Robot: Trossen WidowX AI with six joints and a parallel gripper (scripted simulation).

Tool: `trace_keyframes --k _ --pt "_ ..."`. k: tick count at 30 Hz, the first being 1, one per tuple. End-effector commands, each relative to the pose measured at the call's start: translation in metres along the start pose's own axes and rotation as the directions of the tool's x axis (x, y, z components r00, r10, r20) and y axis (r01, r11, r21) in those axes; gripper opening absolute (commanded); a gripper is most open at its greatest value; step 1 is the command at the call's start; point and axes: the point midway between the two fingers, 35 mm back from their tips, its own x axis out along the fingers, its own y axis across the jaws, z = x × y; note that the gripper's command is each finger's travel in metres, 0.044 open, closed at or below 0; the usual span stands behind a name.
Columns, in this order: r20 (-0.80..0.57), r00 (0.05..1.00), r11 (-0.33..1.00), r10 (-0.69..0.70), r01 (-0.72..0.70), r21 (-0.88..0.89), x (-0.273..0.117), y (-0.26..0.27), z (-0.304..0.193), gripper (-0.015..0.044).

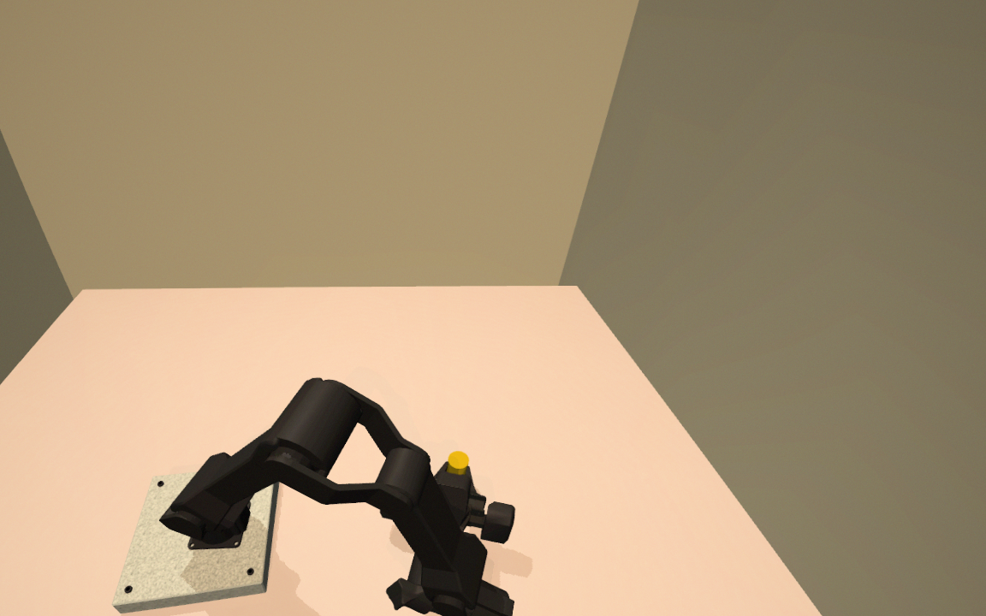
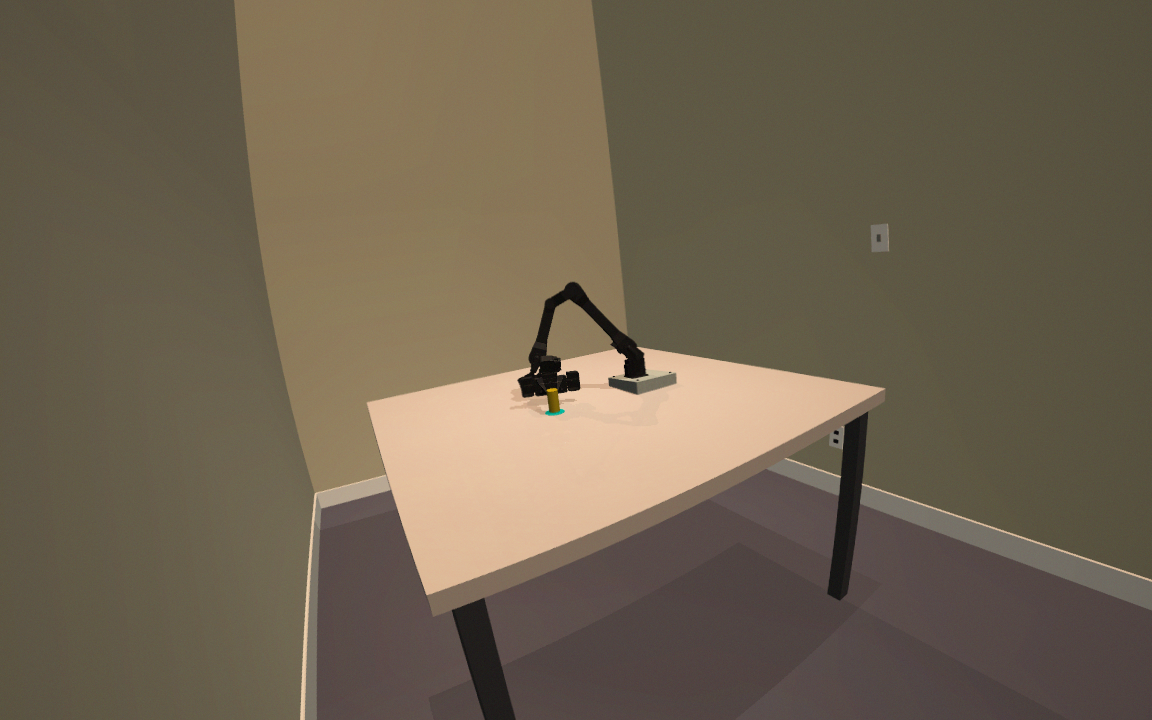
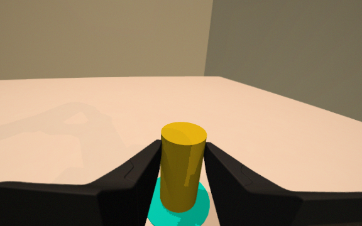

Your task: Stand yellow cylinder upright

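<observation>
The yellow tall cylinder [image 1: 458,461] [image 2: 553,401] [image 3: 181,172] is upright, its lower end over the cyan circle. The cyan circle [image 2: 554,412] [image 3: 168,216] lies flat on the table; cyan shows on both sides of the cylinder's base and in front of it in the wrist view. Whether the base touches the circle or hangs just above it I cannot tell for sure. My gripper [image 3: 183,146] is shut on the cylinder, one finger on each side near its upper part. In the top view the arm hides the circle and most of the cylinder.
The pale table [image 1: 596,459] [image 2: 652,447] bears the arm's speckled base plate [image 1: 151,536] [image 2: 652,383], left of the gripper in the top view. The black arm [image 1: 320,421] [image 2: 598,317] arches from that plate to the gripper. Shadows of the arm fall on the table.
</observation>
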Motion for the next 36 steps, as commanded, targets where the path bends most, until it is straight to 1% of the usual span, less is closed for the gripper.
trace_keyframes --k 1,2,13,19,30,36 --pt "-0.001 1.0 1.0 0.001 -0.001 0.001 0.0 0.0 -0.002 0.0105" --pt "-0.001 1.0 1.0 0.001 -0.001 0.001 0.0 0.0 -0.002 0.0105" --pt "-0.001 1.0 1.0 0.001 -0.001 0.001 0.0 0.0 -0.002 0.0394" --pt "-0.001 1.0 1.0 0.001 -0.001 0.0 0.0 0.0 0.003 0.04" --pt "-0.001 1.0 1.0 -0.001 0.001 -0.003 -0.005 0.0 0.081 0.04" --pt "0.0 1.0 1.0 -0.001 0.001 -0.003 -0.006 0.0 0.086 0.04"
